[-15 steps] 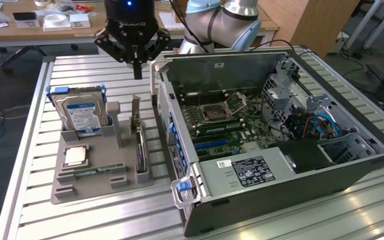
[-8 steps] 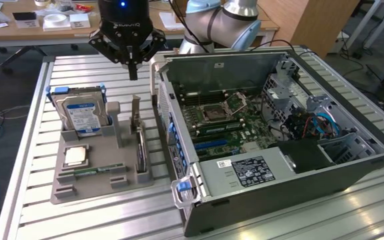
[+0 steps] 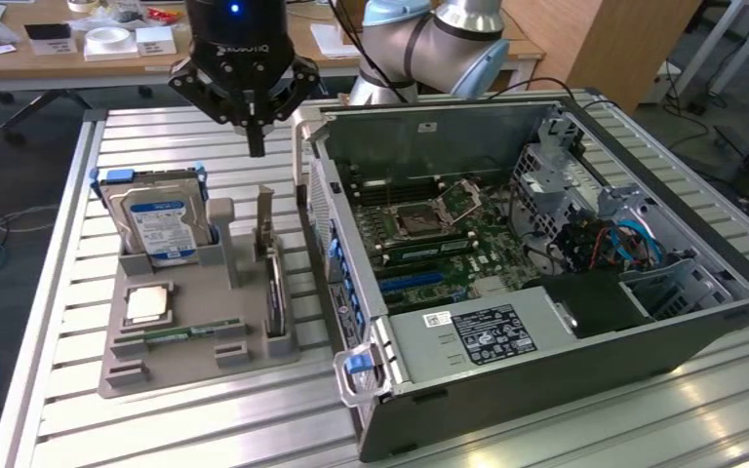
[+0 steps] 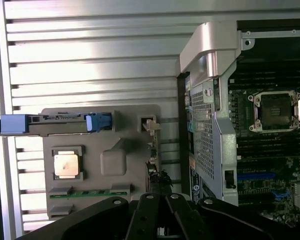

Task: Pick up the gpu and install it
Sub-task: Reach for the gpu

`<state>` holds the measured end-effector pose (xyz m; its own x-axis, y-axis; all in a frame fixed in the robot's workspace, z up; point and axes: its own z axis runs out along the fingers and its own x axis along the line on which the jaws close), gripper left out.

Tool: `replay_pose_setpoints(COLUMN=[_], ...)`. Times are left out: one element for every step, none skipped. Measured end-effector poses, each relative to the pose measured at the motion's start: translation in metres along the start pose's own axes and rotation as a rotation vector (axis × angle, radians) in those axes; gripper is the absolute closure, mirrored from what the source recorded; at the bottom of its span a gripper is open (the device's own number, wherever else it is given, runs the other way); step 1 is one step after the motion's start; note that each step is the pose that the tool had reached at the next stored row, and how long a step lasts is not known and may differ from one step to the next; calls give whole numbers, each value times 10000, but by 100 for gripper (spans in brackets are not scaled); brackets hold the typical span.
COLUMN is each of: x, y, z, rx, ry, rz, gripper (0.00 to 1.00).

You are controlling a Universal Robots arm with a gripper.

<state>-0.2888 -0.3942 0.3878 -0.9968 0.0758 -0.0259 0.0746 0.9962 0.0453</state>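
The gpu (image 3: 273, 292), a thin dark green circuit card with a narrow silvery metal bracket at its far end, stands on edge in the rightmost slot of a grey moulded plastic holder tray (image 3: 192, 370), just beside the open computer case on the exterior view's right. The fingers (image 3: 256, 144), black and pressed fully together with nothing between them, hang above the card's far, bracket end, apart from it. The card itself looks like the hazard. It is thin, rigid and bare, so shut fingers coming down would strike its top edge rather than straddle it. An off-centre pinch could tilt it in the slot or knock it against the case's sheet-metal wall (image 3: 320, 210). The blue-railed silver hard drive (image 3: 153, 219), upright at the tray's far left, is well apart. The case's steel is dull grey and perforated in places. The counter (image 3: 192, 429) is made of ribbed, glossy aluminium slats, which would probably do little to stop a dropped card sliding.
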Motion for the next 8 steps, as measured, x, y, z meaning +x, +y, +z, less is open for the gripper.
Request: replay_pose_setpoints(x=[5, 10, 14, 18, 19, 20, 20, 20], y=[0, -1, -3, -9, -22, -40, -61, -85], z=[0, 1, 0, 0, 0, -1, -2, -3], rx=[0, 0, 1, 0, 0, 1, 1, 1], ry=[0, 0, 1, 1, 0, 1, 1, 2], rz=[2, 3, 2, 1, 1, 1, 2, 2], gripper=[89, 89, 89, 89, 89, 89, 89, 89])
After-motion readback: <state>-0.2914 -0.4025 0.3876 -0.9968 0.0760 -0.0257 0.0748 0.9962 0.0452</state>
